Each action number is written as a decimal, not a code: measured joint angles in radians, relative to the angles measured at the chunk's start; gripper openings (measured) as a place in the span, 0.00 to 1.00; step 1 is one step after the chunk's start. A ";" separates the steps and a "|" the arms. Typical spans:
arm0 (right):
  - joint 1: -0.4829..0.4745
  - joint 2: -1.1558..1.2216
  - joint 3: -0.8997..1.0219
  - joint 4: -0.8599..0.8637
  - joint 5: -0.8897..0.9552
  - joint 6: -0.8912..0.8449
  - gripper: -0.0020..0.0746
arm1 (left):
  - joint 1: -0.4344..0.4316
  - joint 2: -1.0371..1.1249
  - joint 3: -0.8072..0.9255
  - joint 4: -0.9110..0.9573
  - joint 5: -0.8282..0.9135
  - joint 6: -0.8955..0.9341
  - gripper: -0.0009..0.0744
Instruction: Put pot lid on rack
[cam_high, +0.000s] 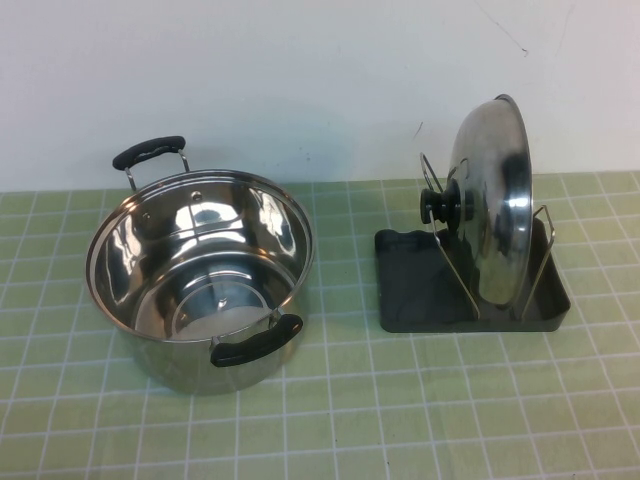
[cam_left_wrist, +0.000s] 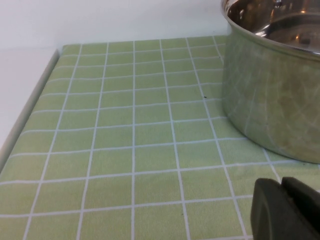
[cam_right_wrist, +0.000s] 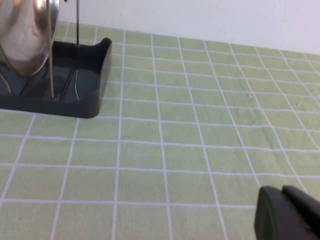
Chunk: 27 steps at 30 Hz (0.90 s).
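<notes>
**A:** Status on the lid?

**B:** The pot lid (cam_high: 492, 205) stands on edge in the rack (cam_high: 405, 285), slotted between the wire loops (cam_high: 541, 262), knob (cam_high: 440, 207) pointing toward the pot (cam_high: 200, 270). The loops brace it on both faces, which is why it stays near upright with nothing gripping it. The dark tray sits under its lower rim.

**A:** So it's done?

**B:** Looks done to me. Lid is seated, no arm near it from above.

**A:** Tools?

**B:** Left tool (cam_left_wrist: 290, 210) is low over the counter (cam_high: 400, 420) well short of the pot, fingers pressed together, holding nothing. Right tool (cam_right_wrist: 290, 212) is low over bare counter, well apart from the rack's corner, also clenched and empty. Both read as parked.

**A:** Pot?

**B:** Open and empty, on the robot's left, well apart from the rack. One black handle (cam_high: 256, 342) faces the robot, the other (cam_high: 149, 152) faces the wall.

**A:** Any branding or text?

**B:** None readable. No logo on lid, pot or tray. Counter is plain green grid cloth.
</notes>
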 joint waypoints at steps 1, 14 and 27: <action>0.000 0.000 0.000 0.000 0.000 0.000 0.02 | 0.000 0.000 0.000 0.000 0.000 0.000 0.01; 0.000 0.000 0.000 0.000 0.000 0.000 0.02 | 0.000 0.000 0.000 0.000 0.000 0.000 0.01; 0.000 0.000 0.000 0.000 0.000 0.000 0.02 | 0.000 0.000 0.000 0.000 0.000 0.000 0.01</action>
